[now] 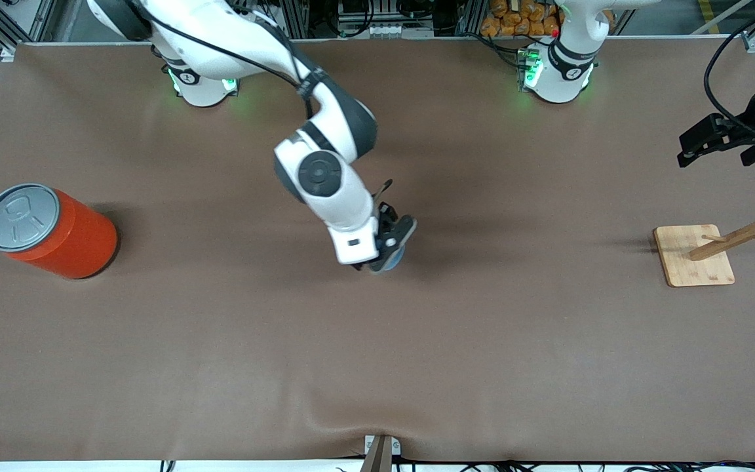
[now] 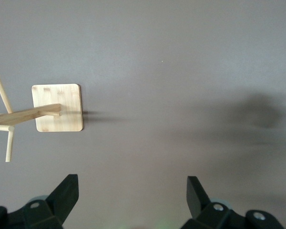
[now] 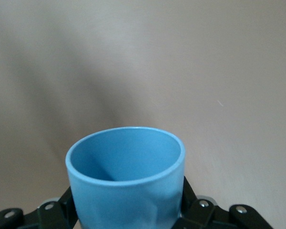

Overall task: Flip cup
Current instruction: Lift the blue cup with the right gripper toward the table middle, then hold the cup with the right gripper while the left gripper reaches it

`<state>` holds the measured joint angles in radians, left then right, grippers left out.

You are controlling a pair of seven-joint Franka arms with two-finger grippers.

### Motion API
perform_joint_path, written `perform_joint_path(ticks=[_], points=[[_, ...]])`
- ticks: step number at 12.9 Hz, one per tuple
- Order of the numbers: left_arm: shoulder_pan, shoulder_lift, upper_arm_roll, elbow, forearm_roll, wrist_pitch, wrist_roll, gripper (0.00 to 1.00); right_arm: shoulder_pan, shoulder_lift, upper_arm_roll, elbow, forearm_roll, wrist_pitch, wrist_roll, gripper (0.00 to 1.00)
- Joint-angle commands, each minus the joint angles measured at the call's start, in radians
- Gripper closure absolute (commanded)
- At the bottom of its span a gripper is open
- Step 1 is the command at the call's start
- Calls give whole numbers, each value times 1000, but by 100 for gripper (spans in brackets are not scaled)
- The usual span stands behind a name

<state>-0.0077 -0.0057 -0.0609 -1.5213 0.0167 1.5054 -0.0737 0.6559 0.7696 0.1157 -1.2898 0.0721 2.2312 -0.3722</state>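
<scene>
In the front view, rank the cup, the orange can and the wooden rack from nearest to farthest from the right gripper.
1. The cup: held in the shut right gripper over mid-table.
2. The wooden rack: toward the left arm's end.
3. The orange can: toward the right arm's end, only slightly farther than the rack.

Orange can [image 1: 56,231] with grey lid standing at the right arm's end, wooden peg stand [image 1: 702,252] at the left arm's end, brown table [image 1: 377,341]

In the front view the right gripper [image 1: 387,252] hides nearly all of the cup [image 1: 393,259]; the picture's edge crops the rack [image 1: 744,233] beside it.
</scene>
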Motion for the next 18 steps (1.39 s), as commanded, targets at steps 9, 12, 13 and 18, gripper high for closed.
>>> perform_joint_path(ticks=[9,12,13,18], points=[[12,82,-7,-77,-75,70,15,0,194,186,-41,93,-186,74,-63,86],[11,145,-7,-140,-177,116,12,0,200,201,-41,93,-187,76,-62,86],[11,170,-7,-163,-229,125,8,0,203,201,-42,92,-192,73,-62,84],[12,243,-14,-270,-437,265,15,0,209,200,-41,89,-228,77,-62,0]])
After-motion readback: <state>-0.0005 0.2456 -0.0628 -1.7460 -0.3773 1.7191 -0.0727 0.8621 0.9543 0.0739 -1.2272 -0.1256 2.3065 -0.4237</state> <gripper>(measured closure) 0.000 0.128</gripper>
